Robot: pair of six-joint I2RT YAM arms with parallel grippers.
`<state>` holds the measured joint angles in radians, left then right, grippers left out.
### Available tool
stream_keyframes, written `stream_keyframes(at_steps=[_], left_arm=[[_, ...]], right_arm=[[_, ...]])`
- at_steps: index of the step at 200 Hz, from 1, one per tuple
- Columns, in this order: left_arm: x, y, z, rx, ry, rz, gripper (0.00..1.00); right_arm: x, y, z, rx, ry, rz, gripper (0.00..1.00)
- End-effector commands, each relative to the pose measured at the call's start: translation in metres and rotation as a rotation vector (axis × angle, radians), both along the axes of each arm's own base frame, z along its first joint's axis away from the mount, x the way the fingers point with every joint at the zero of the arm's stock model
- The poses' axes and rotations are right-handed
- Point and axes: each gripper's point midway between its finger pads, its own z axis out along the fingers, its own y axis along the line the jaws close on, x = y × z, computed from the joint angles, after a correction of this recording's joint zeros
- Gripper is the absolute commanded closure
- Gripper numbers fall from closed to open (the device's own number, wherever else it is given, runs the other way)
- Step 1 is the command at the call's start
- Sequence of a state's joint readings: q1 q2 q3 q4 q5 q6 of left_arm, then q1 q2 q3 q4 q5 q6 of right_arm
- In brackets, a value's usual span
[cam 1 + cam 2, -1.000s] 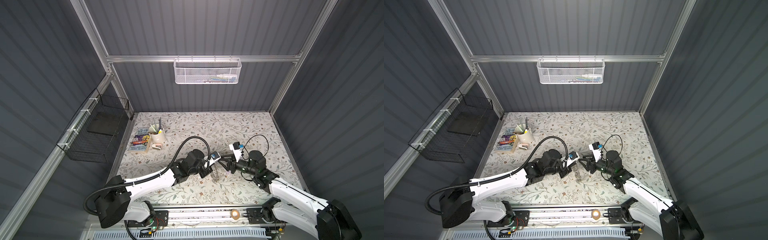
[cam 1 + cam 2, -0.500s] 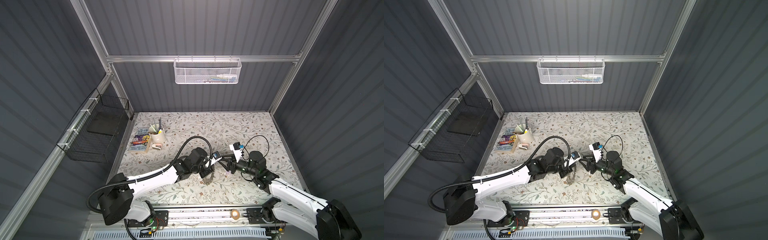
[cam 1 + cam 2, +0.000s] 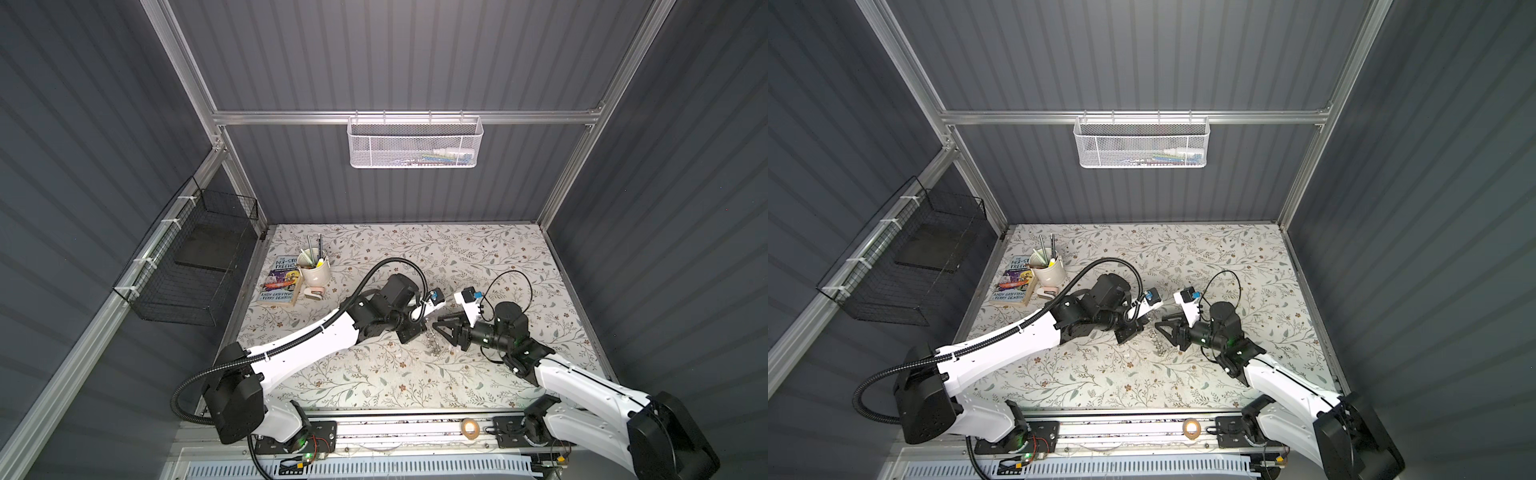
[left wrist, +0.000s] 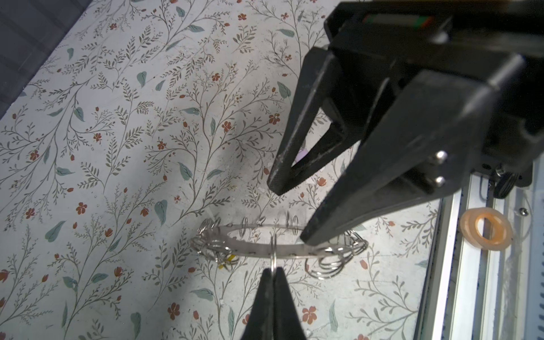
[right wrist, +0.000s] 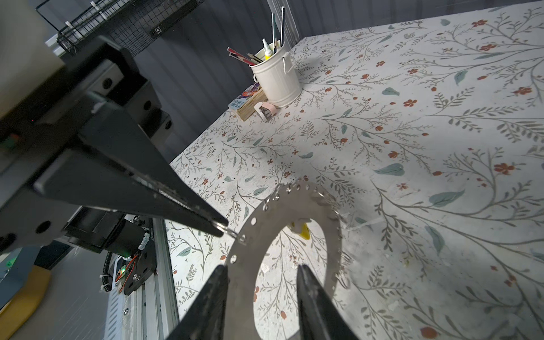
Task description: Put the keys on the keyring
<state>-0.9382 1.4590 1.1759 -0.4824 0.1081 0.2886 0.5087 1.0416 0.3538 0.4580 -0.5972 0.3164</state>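
Left wrist view gives the clearest read: the left gripper is fully closed, its tips pinching one small wire loop on the rim of the keyring and holding the ring up by it over the table. Whether any part of the rim rests on the surface I cannot tell. In both top views the ring shows nearly edge-on between the two arms, near the middle of the table and somewhat nearer its front edge than its back edge. The right gripper stands partly open with nothing clamped: one fingertip is at the ring's face by the central hole, the other is apart from it, and the right wrist view shows the flat band between the two fingers. A yellow tag shows through the ring's hole, among the loops on the side away from the right gripper. Whether its key is threaded on or only lies beneath is unclear. What looks like the lilac tag peeps through a right finger's cutout; I cannot tell whether it is held. I judge the step in hand to be steadying the ring so a key can go onto a loop. The next move calls for the right jaws to take the band firmly without twisting the thin loop out of the left pinch, then to line a key's eye up with a loop's opening.
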Motion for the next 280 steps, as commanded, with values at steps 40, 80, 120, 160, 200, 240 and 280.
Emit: stream_keyframes(at_steps=[40,80,120,160,200,240,280], left_arm=[[-0.01,0.002,0.007,0.084,0.066,-0.09,1.0],[-0.016,-0.002,0.005,0.093,0.107,-0.137,1.0],[-0.018,-0.005,0.004,0.088,0.125,-0.157,1.0],[-0.018,-0.006,0.006,0.078,0.124,-0.165,1.0],[-0.017,-0.005,0.008,0.063,0.125,-0.162,1.0],[-0.019,-0.005,0.004,0.06,0.136,-0.171,1.0],[-0.019,-0.004,-0.001,0.056,0.148,-0.173,1.0]], right_arm=[[-0.004,0.006,0.011,0.034,-0.029,0.041,0.58],[-0.014,0.015,0.012,0.025,-0.042,0.091,0.59],[-0.018,0.019,0.014,0.037,-0.042,0.118,0.64],[-0.02,0.021,0.014,0.041,-0.038,0.133,0.76],[-0.022,0.024,0.013,0.037,-0.035,0.148,0.83],[-0.022,0.024,0.012,0.039,-0.031,0.15,0.87],[-0.022,0.025,0.013,0.051,-0.03,0.154,0.95]])
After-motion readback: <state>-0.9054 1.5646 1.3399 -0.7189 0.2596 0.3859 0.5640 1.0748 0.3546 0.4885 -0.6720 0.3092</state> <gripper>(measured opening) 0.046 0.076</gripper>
